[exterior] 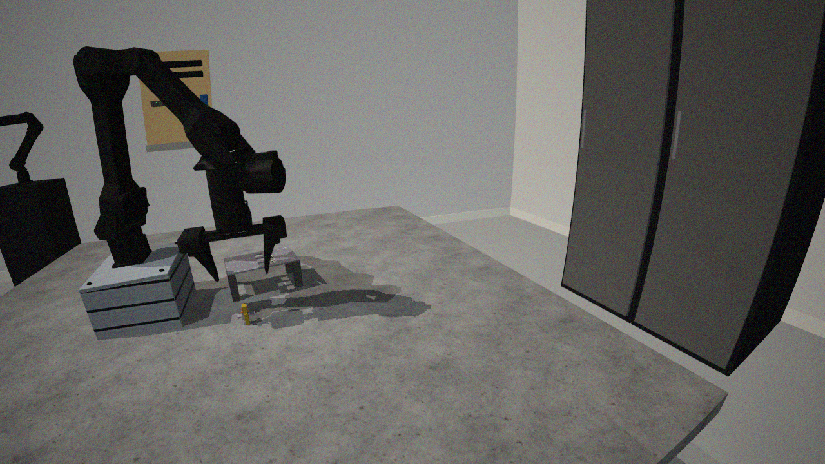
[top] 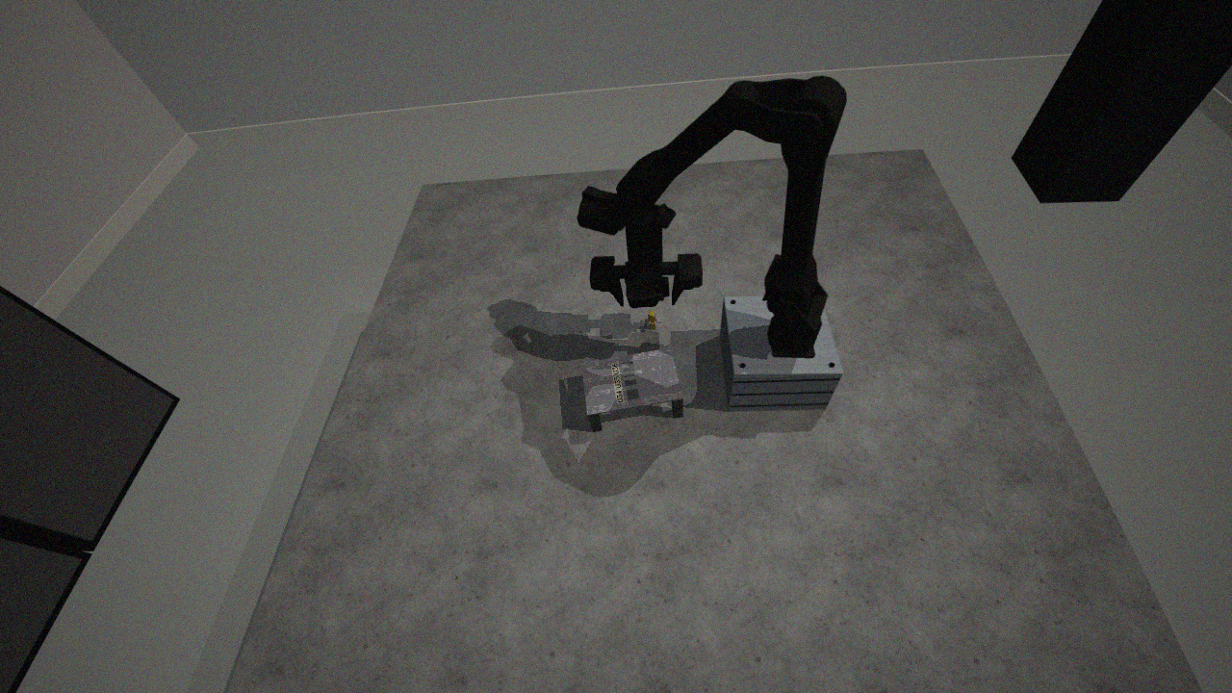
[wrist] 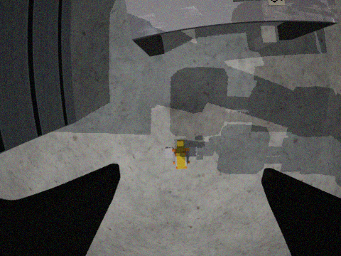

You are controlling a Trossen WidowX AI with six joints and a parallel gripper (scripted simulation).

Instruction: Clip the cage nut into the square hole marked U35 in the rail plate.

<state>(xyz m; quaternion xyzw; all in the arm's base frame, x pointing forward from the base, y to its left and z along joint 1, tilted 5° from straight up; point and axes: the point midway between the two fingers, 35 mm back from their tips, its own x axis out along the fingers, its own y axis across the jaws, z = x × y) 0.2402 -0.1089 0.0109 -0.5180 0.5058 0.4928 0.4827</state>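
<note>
Black gripper (top: pixel 648 301) (exterior: pixel 242 276) (wrist: pixel 192 175) — jaws wide, nothing held | yellow nut (top: pixel 652 320) (exterior: pixel 245 314) (wrist: pixel 181 154) — on the tabletop, below the gripper | raised plate (top: pixel 654 369) (exterior: pixel 245 264) (wrist: pixel 213 12) beside it, legs underneath | ridged box (top: pixel 783 387) (exterior: pixel 132 305) (wrist: pixel 18 71) near, under the arm's foot

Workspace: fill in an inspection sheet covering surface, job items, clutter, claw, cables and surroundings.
Surface: mottled grey table, arm shadows across it.
Nut: yellow, on the table, outside the plate.
Plate: raised on legs, labelled; nut not clipped in.
Clutter: nothing seen.
Claw: open, holding nothing, above the nut.
Cables: nothing seen.
Surroundings: tall cabinet; tan wall board; second arm on a black stand.
</note>
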